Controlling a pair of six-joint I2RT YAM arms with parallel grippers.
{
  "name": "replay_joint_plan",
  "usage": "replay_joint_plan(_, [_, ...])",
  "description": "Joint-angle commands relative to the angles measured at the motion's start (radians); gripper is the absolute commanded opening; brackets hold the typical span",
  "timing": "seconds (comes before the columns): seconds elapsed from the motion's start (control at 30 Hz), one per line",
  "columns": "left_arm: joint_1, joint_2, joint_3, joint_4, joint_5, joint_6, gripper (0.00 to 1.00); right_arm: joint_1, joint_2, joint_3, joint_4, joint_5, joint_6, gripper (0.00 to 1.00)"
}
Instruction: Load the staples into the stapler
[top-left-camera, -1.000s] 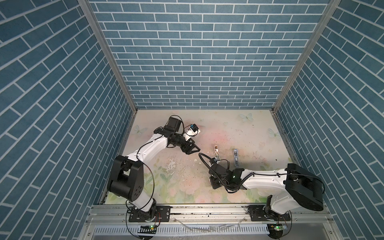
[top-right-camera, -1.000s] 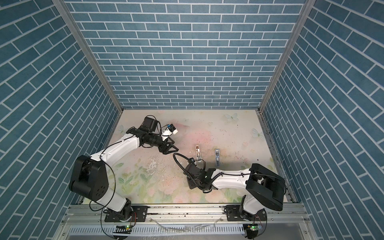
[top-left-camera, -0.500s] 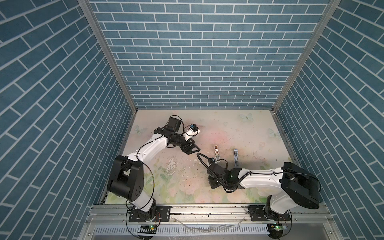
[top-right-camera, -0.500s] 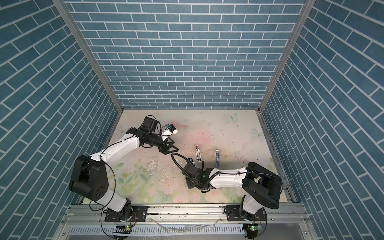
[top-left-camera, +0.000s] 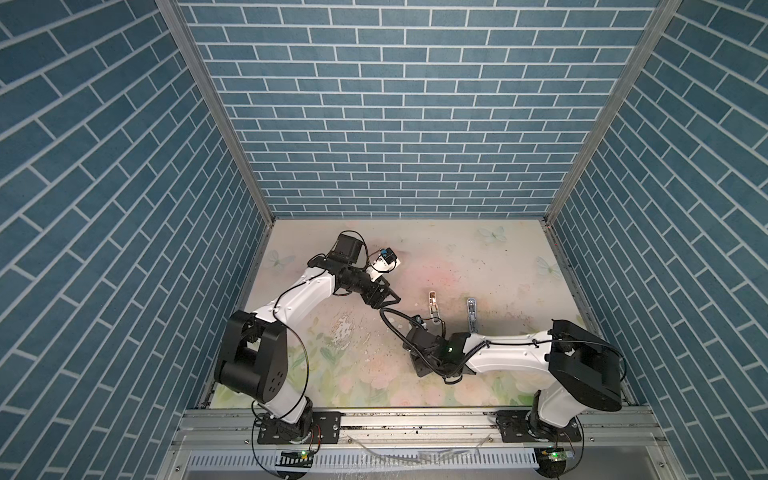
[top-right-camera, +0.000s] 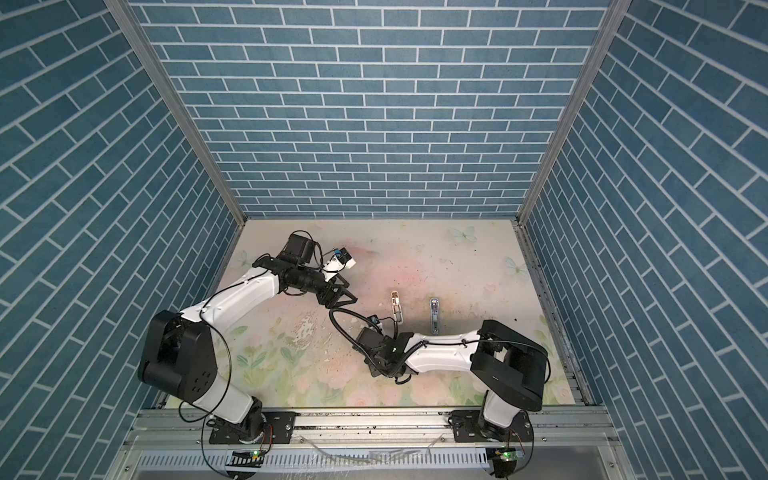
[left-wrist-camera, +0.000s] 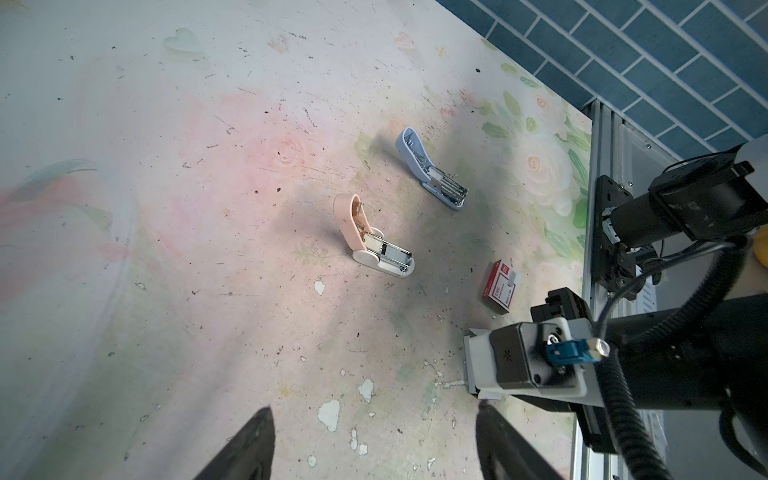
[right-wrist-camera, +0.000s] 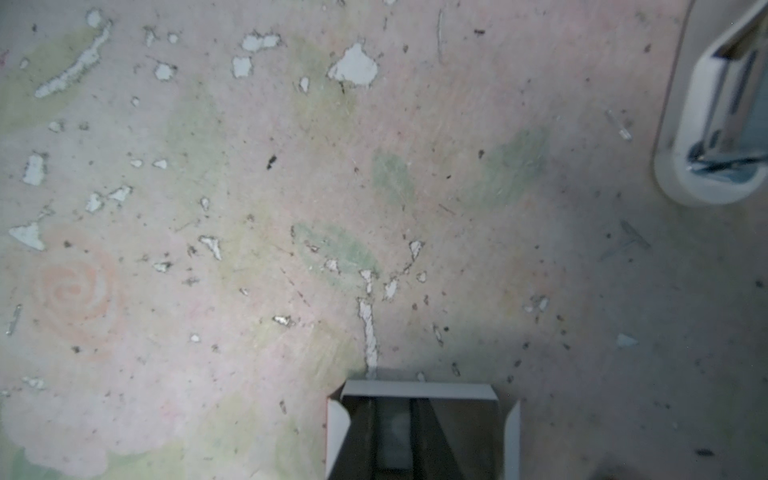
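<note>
right hand (right-wrist-camera: 394, 405): just narrowed around staples (right-wrist-camera: 392, 432) in tray (right-wrist-camera: 415, 390); grip we cannot tell.
left hand (left-wrist-camera: 374, 411): open, hovering.
task: pick-up likely beginning.

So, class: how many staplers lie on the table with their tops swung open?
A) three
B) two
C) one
B: the pink plastic stapler and the pale blue plastic stapler both lie with their tops hinged up and their metal channels exposed.
</note>
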Motion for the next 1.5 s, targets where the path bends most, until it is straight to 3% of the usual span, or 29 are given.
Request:
replay_joint_plan(0.0, [0.002, -0.007, -0.014, -0.003, 0.016, 0.009, 0.77, 0.006, 0.023, 0.004, -0.095, 0.046, 0.031, 0.14])
replay_joint_plan(0.17, [0.003, -0.008, -0.015, -0.003, 0.015, 0.009, 0.77, 0.007, 0.008, 0.006, -0.107, 0.071, 0.036, 0.14])
replay_joint_plan(0.33, [0.002, -0.006, -0.016, -0.003, 0.015, 0.009, 0.77, 0.007, -0.008, 0.007, -0.105, 0.079, 0.035, 0.24])
replay_joint_plan(0.6, [0.003, -0.007, -0.016, -0.003, 0.014, 0.009, 0.77, 0.007, -0.003, 0.015, -0.096, 0.077, 0.031, 0.27])
replay_joint_plan(1.0, [0.002, -0.005, -0.015, -0.003, 0.015, 0.008, 0.77, 0.009, 0.008, 0.018, -0.092, 0.08, 0.025, 0.26])
replay_joint_plan(1.47, [0.002, 0.003, -0.009, -0.009, 0.014, 0.008, 0.77, 0.009, 0.018, 0.028, -0.129, 0.128, 0.027, 0.15])
